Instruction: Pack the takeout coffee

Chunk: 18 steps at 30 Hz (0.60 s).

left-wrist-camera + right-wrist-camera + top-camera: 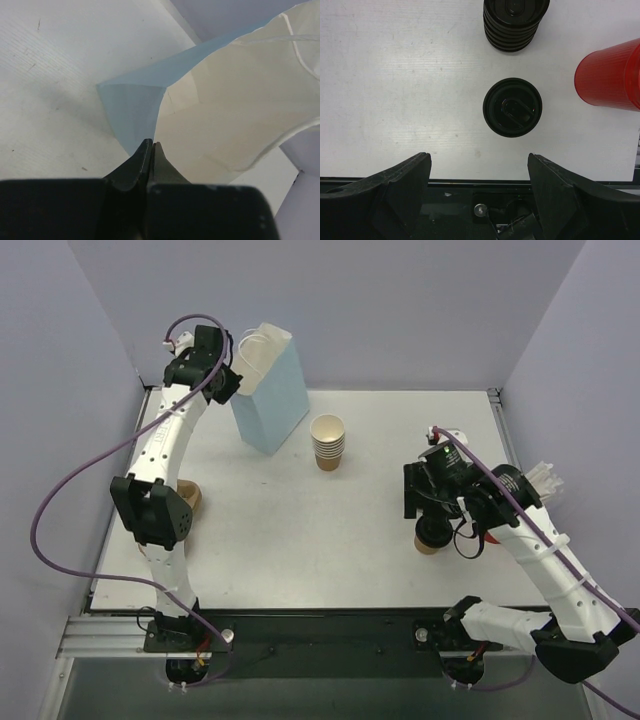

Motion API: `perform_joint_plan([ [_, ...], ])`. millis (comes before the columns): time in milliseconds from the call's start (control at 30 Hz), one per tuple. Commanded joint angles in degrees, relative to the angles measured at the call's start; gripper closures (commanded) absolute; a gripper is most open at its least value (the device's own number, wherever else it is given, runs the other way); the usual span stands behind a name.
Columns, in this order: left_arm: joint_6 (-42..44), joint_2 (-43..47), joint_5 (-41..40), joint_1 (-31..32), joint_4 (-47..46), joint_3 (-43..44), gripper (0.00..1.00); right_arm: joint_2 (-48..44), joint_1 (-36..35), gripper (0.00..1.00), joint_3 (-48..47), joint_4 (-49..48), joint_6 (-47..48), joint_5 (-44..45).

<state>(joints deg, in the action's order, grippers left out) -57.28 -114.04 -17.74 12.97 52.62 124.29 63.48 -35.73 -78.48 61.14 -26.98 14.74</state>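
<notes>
Left gripper point(150, 150) pinched shut on paper bag point(135, 100) rim; lidded coffee cup point(512, 106) stands well right of bag; right gripper point(479, 160) wide open, empty.

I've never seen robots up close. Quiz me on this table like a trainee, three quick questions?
1. True or false: the left fingers are shut on the rim of the blue paper bag.
2. Below the open right fingers stands: A) the lidded coffee cup; B) a spoon; C) a plate.
3. What colour is the ribbed cup beside the stack of black lids?
Key: 1 true; 2 A; 3 red.
</notes>
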Motion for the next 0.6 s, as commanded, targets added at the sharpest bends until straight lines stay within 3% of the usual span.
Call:
perform_joint_plan([
  [0, 7.68, 7.07, 6.03, -1.28, 6.26, 3.07, 1.00, -0.03, -0.40, 0.20, -5.89, 4.51, 1.32, 0.03],
  [133, 12.44, 13.82, 10.25, -2.33, 9.34, -0.44, 1.00, 0.76, -0.40, 0.20, -10.46, 6.00, 2.02, -0.86],
  [300, 17.02, 24.53, 15.01, -2.86, 11.19, -11.60, 1.00, 2.17, -0.40, 0.20, -12.75, 5.92, 2.90, -1.47],
  [567, 20.53, 39.32, 27.57, -4.45, 6.00, -31.37, 1.00, 4.01, -0.66, 0.20, -14.95, 5.48, 2.90, -3.75],
])
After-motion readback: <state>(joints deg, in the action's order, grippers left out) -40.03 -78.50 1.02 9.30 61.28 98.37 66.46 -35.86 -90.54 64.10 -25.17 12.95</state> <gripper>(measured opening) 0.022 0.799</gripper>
